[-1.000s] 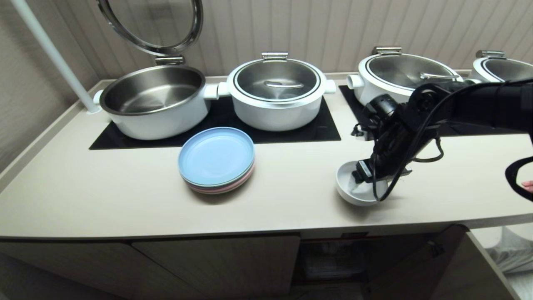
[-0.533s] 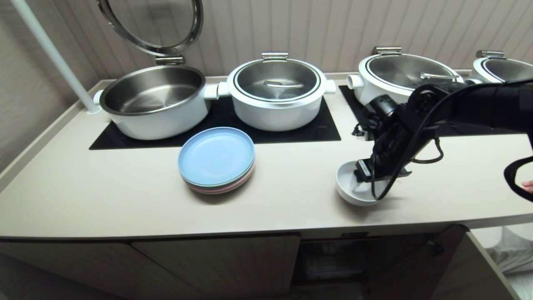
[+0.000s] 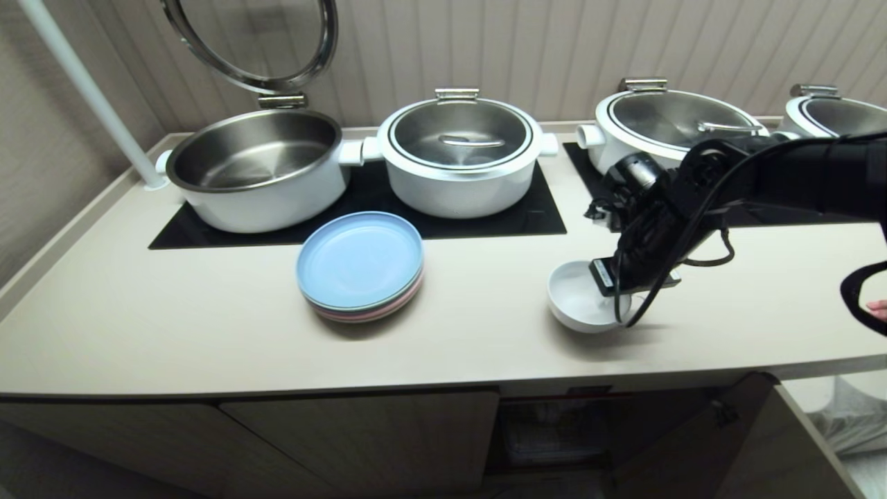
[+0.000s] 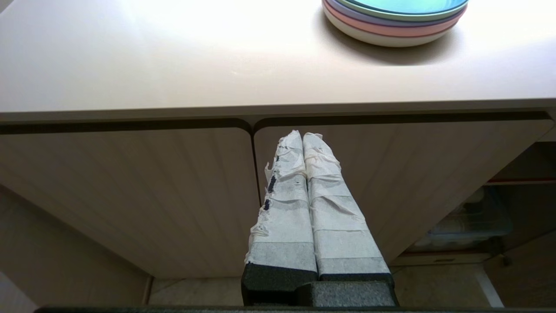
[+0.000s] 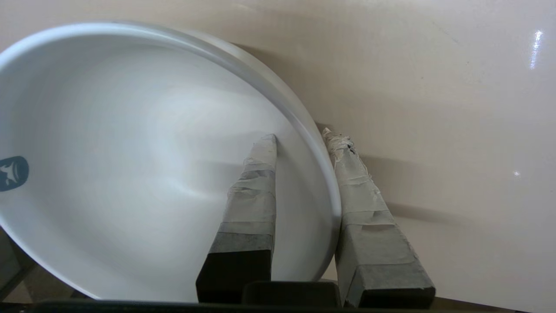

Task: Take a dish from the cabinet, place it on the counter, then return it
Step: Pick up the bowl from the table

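Even, soft indoor light from above, head view moderately bright. Counter [image 3: 173, 319] shows faint sheen; soft shadows fall toward the viewer under the plates [image 3: 360, 267] and bowl [image 3: 578, 301]. Steel pot lids [image 3: 461, 135] carry dull reflections. Straight edges bow near the head view's borders. Left wrist view: the counter top is bright, cupboard opening dim. Right wrist view: small specular glints on the counter, bowl rim slightly soft.

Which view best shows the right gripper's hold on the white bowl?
Right wrist view: the right gripper straddles the bowl rim, one finger inside, one outside. Head view shows the bowl partly behind the arm. Left wrist view misses it.
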